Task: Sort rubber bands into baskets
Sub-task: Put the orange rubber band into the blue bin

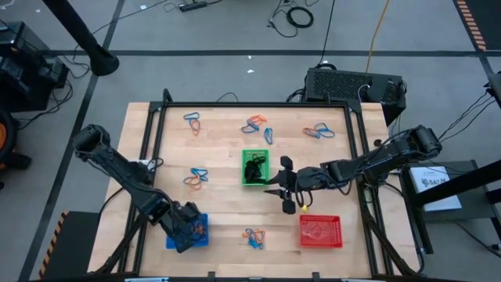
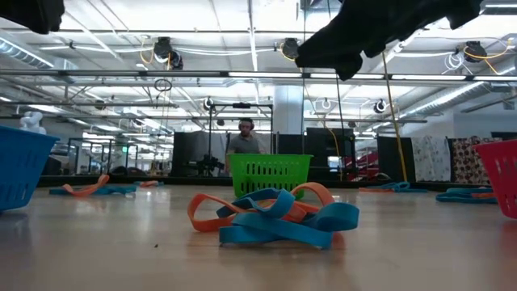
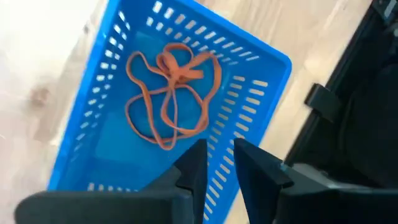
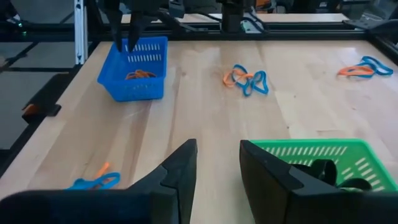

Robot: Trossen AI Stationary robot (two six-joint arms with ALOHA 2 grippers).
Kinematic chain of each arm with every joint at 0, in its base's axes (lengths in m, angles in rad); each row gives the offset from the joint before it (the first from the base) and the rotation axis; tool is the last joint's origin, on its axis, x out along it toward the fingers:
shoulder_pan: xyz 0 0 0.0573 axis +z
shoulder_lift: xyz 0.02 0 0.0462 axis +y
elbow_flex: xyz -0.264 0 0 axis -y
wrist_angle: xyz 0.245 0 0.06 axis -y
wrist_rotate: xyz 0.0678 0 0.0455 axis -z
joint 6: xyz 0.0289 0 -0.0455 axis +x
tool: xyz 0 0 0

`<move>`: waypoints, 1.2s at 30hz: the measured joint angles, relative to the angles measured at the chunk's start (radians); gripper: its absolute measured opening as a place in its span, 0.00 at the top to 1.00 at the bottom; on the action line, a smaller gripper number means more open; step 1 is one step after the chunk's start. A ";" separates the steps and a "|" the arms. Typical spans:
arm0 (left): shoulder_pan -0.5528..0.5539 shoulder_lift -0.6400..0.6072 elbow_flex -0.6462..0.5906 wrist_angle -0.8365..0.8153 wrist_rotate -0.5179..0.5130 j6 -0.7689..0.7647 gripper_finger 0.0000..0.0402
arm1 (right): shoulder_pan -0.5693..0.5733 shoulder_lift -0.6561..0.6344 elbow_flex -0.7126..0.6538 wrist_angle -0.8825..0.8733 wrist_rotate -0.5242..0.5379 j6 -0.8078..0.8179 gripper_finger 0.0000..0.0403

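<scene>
Left gripper [image 3: 217,163] poised above the blue plastic mesh basket [image 3: 261,93], fingers slightly parted and empty; tangled orange rubber bands [image 3: 171,93] lying inside. Right gripper [image 4: 217,163] beside the green mesh basket [image 4: 311,152], fingers narrowly apart, holding nothing. Mixed orange and blue bands [image 2: 275,217] scattered over the wooden bench [image 1: 227,200].

Both arms were dark, jointed tubes with rounded black housings at the elbows. The left claw [image 3: 216,163] had two flat, matte black fingers [image 3: 194,167] with squared tips. Behind the right claw [image 4: 217,163], equally black and blocky, thin black cables ran along the wrist.
</scene>
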 joint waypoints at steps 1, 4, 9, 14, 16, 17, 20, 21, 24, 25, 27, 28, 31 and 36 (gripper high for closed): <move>0.013 0.000 0.000 0.009 0.016 0.003 0.78 | 0.002 0.002 0.000 0.000 0.000 0.004 0.72; 0.052 0.000 0.000 0.085 0.014 0.089 0.79 | 0.008 0.008 0.000 -0.001 0.000 0.016 0.72; 0.119 0.000 0.000 0.303 -0.003 0.271 0.79 | 0.013 0.027 0.000 0.001 0.000 0.018 0.72; 0.165 0.005 0.000 0.522 -0.070 0.565 0.79 | 0.014 0.050 0.000 -0.005 -0.001 0.038 0.72; 0.173 0.030 0.001 0.593 -0.162 0.706 0.79 | 0.014 0.052 0.000 -0.005 0.000 0.048 0.72; 0.174 0.046 0.001 0.624 -0.202 0.773 0.79 | 0.015 0.052 0.000 -0.006 0.000 0.049 0.72; 0.176 0.109 0.001 0.763 -0.252 0.922 0.79 | 0.015 0.052 0.000 -0.011 -0.001 0.067 0.72; 0.178 0.134 0.001 0.807 -0.255 0.967 0.79 | 0.015 0.052 0.000 -0.012 0.000 0.069 0.72; 0.185 0.227 0.001 0.936 -0.273 1.051 0.79 | 0.015 0.052 0.000 -0.016 -0.001 0.070 0.72; 0.188 0.260 0.001 0.987 -0.278 1.064 0.79 | 0.015 0.052 0.000 -0.016 -0.001 0.071 0.72; 0.197 0.329 0.001 1.085 -0.278 1.103 0.77 | 0.016 0.052 0.000 -0.016 0.000 0.076 0.72; 0.203 0.360 0.001 1.132 -0.278 1.125 0.76 | 0.019 0.052 0.000 -0.015 0.000 0.079 0.72; 0.230 0.445 0.025 1.192 -0.278 1.153 0.71 | 0.021 0.052 0.000 -0.015 -0.001 0.082 0.72; 0.283 0.553 0.159 1.081 -0.274 1.103 0.61 | 0.021 0.052 0.000 -0.016 -0.001 0.094 0.72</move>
